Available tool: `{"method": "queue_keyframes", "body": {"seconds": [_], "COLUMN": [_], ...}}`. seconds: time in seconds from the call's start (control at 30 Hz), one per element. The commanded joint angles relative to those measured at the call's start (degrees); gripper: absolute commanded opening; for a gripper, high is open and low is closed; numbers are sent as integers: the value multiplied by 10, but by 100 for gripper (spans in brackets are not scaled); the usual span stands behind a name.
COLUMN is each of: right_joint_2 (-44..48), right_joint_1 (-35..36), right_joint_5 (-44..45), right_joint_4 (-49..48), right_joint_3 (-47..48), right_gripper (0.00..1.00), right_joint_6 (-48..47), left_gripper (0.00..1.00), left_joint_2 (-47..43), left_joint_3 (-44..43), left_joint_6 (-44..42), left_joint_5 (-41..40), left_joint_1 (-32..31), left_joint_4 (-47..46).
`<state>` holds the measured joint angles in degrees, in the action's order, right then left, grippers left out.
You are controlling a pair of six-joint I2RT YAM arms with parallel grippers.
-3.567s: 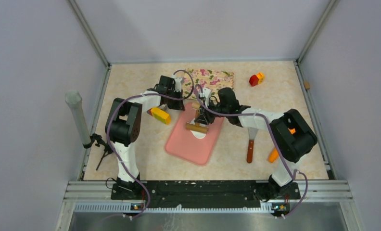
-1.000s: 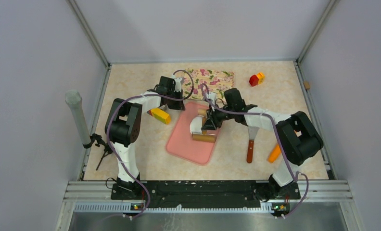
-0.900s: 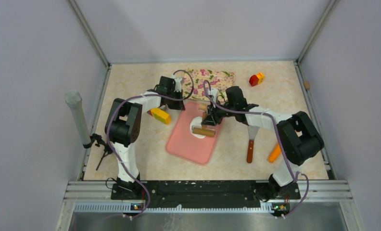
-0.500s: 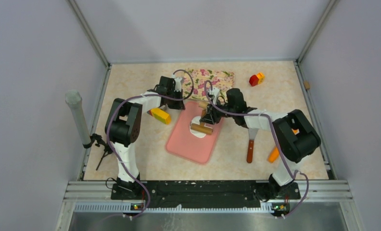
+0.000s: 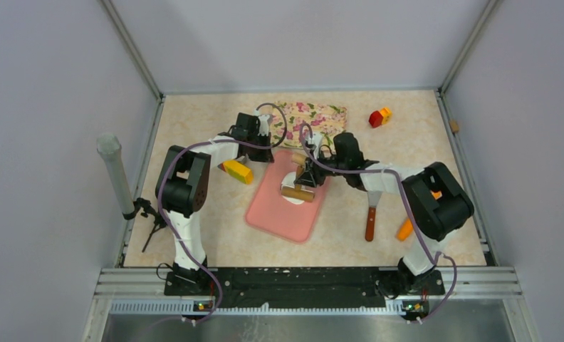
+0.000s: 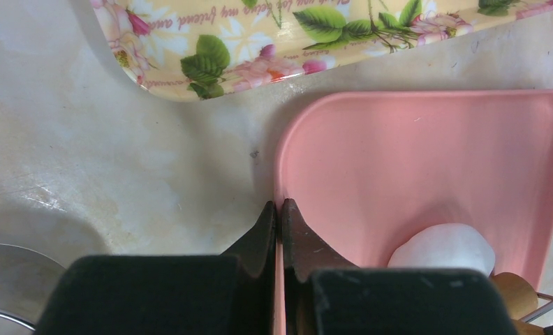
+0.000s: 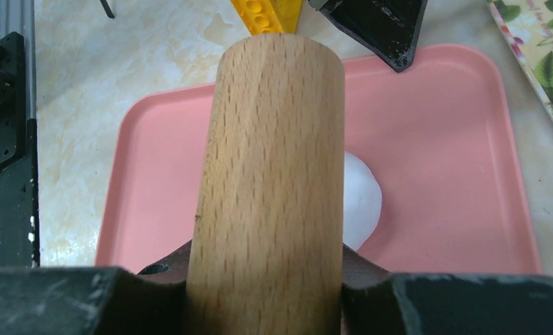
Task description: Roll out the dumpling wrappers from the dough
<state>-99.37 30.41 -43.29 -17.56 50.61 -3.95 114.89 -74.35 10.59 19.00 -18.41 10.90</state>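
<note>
Dough (image 7: 361,199) under roller (image 7: 270,174) on pink mat (image 6: 413,153).
Right hand (image 5: 305,177) clamps the roller; left hand (image 6: 279,216) is closed, pinching the pink mat's rim.

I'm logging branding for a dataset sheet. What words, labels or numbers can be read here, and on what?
"my friend": cursive print on the floral tray, left wrist view; the words around it are too blurred to read.
A second script line near the tray's rim is too small to read.
No text shows on the pink mat, the rolling pin or the dough.
</note>
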Motion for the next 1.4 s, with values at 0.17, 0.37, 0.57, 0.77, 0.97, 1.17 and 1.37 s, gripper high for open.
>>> {"method": "queue_keyframes", "body": {"seconds": [0.17, 0.37, 0.57, 0.77, 0.97, 1.17, 1.37], "right_joint_2": [-13, -11, -1, 5, 12, 50, 91], "right_joint_1": [40, 51, 70, 73, 74, 63, 23], "right_joint_5": [10, 8, 6, 10, 10, -23, -34], "right_joint_4": [118, 138, 160, 171, 162, 202, 87], "right_joint_3": [-28, -23, -24, -33, -42, 32, 77], "right_gripper": [0, 0, 0, 0, 0, 0, 0], "right_joint_6": [-44, -55, -73, -84, -85, -83, 32], "left_gripper": [0, 0, 0, 0, 0, 0, 0], "left_joint_2": [16, 16, 16, 15, 15, 15, 14], "left_joint_3": [25, 26, 26, 26, 27, 27, 27], "left_joint_6": [-7, -7, -6, -6, -6, -6, -6], "left_joint_5": [-37, -36, -37, -37, -37, -37, -37], "left_joint_1": [0, 0, 0, 0, 0, 0, 0], "left_joint_4": [23, 23, 22, 22, 22, 22, 21]}}
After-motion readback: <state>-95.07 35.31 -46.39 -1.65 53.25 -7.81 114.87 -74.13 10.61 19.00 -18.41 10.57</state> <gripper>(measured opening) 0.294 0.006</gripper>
